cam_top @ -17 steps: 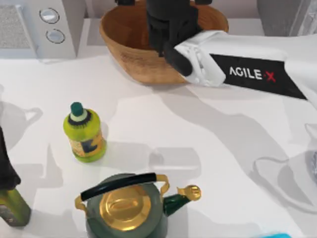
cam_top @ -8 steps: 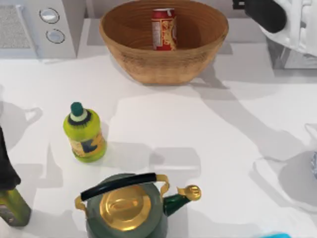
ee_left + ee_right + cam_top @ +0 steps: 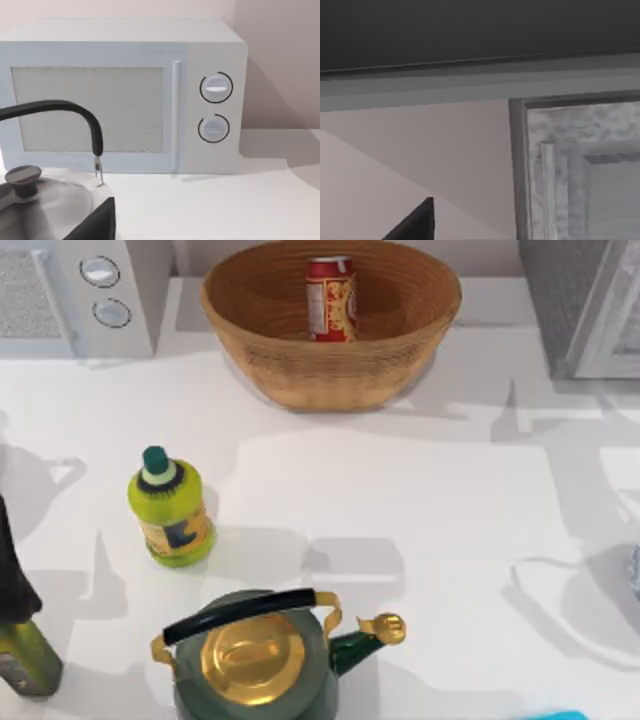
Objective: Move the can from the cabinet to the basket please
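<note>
Though a dark wedge at the edge of its wrist view may be part of it, right end effector [image 3: 417, 225]: I cannot tell whether it is released or clenched; nothing can be seen held in it.
Right arm pose: judged from its wrist view, it is up by the cabinet [image 3: 590, 310] at the far right, the camera facing the white door frame and the wall beside it.
Left end effector [image 3: 97, 222]: again a dark wedge and no more; its state cannot be told.
Left arm pose: parked low at the left, looking past a silver kettle [image 3: 45, 200] toward the microwave [image 3: 125, 100].
Can [image 3: 331, 298]: upright inside the basket [image 3: 250, 350], toward its far wall, label facing near, free of any grip.
Basket: far middle of the surface [image 3: 420, 510], between microwave and cabinet.
How the can should handle: probably light, stiff enough to pinch but thin-walled, so hard squeezing could dent it; the smooth printed side looks slippery.
Where to take hold: across the round side wall about mid-height, coming from above, since the basket's wall blocks a sideways approach.
Task standing: by my reading, done, as the can sits in the basket.
Bystanders: yellow-green bottle [image 3: 172, 508] near left, green kettle [image 3: 250, 655] at the near edge, both well apart from the basket.
</note>
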Motion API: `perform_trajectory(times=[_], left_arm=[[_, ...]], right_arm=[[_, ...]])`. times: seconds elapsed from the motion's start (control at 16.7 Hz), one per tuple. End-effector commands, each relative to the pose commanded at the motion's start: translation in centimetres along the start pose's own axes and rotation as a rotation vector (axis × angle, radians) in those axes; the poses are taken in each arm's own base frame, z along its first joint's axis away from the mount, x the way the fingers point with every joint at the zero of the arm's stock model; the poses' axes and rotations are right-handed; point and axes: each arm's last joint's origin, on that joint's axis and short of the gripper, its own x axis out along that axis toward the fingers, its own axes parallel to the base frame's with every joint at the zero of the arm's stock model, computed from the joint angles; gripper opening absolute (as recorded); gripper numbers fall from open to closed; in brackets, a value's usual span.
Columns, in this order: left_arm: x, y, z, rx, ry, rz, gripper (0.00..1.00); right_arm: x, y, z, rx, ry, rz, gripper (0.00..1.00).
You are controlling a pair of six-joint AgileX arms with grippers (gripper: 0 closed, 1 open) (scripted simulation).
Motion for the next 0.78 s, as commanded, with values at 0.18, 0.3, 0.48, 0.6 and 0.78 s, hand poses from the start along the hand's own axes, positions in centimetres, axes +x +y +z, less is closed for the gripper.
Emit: perform_trajectory(times=[0.18, 0.3, 0.48, 0.6, 0.78], left_arm=[[0.0, 0.0, 0.0, 0.000, 0.000, 0.000, 1.00], [0.0, 0.0, 0.0, 0.000, 0.000, 0.000, 1.00], [0.0, 0.0, 0.0, 0.000, 0.000, 0.000, 1.00], [0.0, 0.0, 0.0, 0.000, 0.000, 0.000, 1.00], [0.0, 0.0, 0.0, 0.000, 0.000, 0.000, 1.00]], right_arm=[[-5.8, -3.5, -5.3, -0.027, 0.048, 0.009, 1.00], [-8.5, -4.9, -10.1, -0.044, 0.099, 0.023, 1.00], [-10.9, -6.3, -16.3, -0.058, 0.148, 0.043, 1.00], [-11.7, -7.0, -19.2, -0.067, 0.159, 0.037, 1.00], [-12.1, -7.7, -21.4, -0.081, 0.161, 0.004, 1.00]])
